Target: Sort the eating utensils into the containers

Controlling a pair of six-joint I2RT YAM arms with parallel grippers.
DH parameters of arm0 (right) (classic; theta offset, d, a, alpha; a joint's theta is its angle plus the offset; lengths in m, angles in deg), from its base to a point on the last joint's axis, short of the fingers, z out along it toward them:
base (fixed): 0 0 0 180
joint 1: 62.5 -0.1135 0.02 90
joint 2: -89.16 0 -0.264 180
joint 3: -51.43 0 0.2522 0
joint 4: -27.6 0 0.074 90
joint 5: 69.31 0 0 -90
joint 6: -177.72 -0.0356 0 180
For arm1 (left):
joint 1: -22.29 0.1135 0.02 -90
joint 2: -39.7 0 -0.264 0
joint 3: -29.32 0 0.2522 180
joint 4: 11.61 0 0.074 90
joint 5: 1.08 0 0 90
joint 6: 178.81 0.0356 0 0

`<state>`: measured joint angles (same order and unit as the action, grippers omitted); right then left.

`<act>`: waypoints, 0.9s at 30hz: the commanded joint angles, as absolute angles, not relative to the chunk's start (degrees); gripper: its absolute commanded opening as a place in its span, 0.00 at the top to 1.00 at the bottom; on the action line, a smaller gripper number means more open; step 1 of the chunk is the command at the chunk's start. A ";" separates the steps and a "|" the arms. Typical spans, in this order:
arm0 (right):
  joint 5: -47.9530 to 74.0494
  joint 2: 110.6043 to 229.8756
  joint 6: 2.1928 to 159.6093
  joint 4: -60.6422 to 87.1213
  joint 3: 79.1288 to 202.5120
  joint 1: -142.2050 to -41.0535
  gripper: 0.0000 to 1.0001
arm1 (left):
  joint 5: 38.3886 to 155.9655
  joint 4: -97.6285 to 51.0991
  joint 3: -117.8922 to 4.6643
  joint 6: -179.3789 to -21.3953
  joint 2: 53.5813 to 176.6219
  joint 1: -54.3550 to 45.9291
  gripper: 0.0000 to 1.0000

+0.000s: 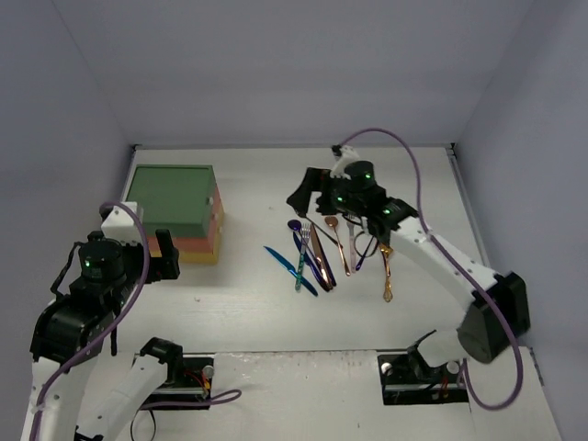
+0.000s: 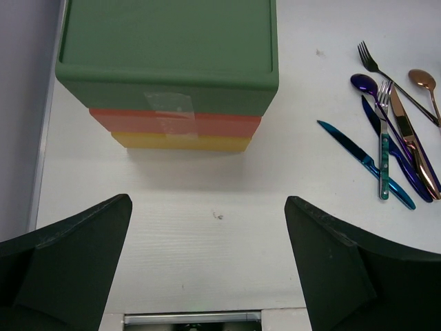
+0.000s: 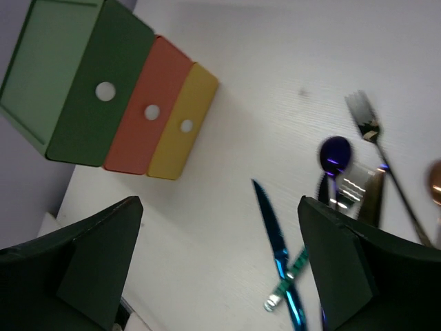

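Observation:
The containers are one stacked drawer unit [image 1: 175,209] with a green top over orange-red and yellow drawers, all pushed in; it also shows in the left wrist view [image 2: 169,48] and the right wrist view [image 3: 103,89]. The utensils [image 1: 331,253] lie in a loose bunch mid-table: a blue knife [image 1: 289,269], a green-handled fork [image 2: 384,148], a purple spoon [image 2: 364,84], a copper spoon [image 1: 338,241] and a gold spoon [image 1: 388,276]. My left gripper [image 1: 168,260] [image 2: 207,201] is open and empty, just in front of the unit. My right gripper [image 1: 308,195] [image 3: 219,203] is open and empty, above the bunch's far left.
White table with grey walls at the back and sides. The arm bases stand at the near edge [image 1: 294,377]. A dark fork [image 2: 386,69] and a copper knife [image 2: 413,141] lie in the bunch. Bare table [image 1: 248,276] separates the unit from the utensils.

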<state>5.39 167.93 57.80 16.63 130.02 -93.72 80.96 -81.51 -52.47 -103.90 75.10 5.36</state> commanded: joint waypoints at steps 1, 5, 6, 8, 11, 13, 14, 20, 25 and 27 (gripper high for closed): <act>-0.49 179.52 54.55 31.10 136.08 -98.64 0.13 | 81.44 -74.85 -54.88 -102.88 79.11 5.06 0.08; -6.86 189.79 53.44 39.01 139.33 -100.74 0.28 | 81.93 -70.89 -55.06 -101.77 82.15 5.06 0.08; -7.65 192.37 53.60 39.83 140.64 -101.29 0.30 | 81.76 -69.31 -55.01 -101.21 83.09 5.07 0.08; -8.76 197.06 53.96 41.14 143.19 -102.13 0.34 | 81.51 -65.77 -54.84 -99.96 85.32 5.15 0.08; -10.62 202.23 53.84 43.69 145.64 -103.05 0.36 | 81.57 -61.41 -54.71 -98.50 88.95 5.19 0.08; -11.46 204.30 53.41 44.66 147.65 -103.34 0.37 | 81.78 -58.79 -54.46 -97.84 91.16 5.24 0.08; -11.77 206.01 53.22 44.97 148.43 -103.44 0.37 | 81.86 -57.35 -54.21 -97.71 92.06 5.24 0.08; -14.97 212.99 51.11 48.70 153.09 -103.81 0.38 | 82.85 -50.51 -53.97 -97.24 100.51 5.74 0.08; -17.74 218.46 50.17 50.35 157.84 -104.66 0.39 | 84.72 -45.86 -52.40 -97.47 103.99 7.39 0.08; -18.39 219.95 49.77 50.73 159.73 -104.77 0.39 | 85.20 -45.59 -52.30 -97.67 104.95 8.10 0.08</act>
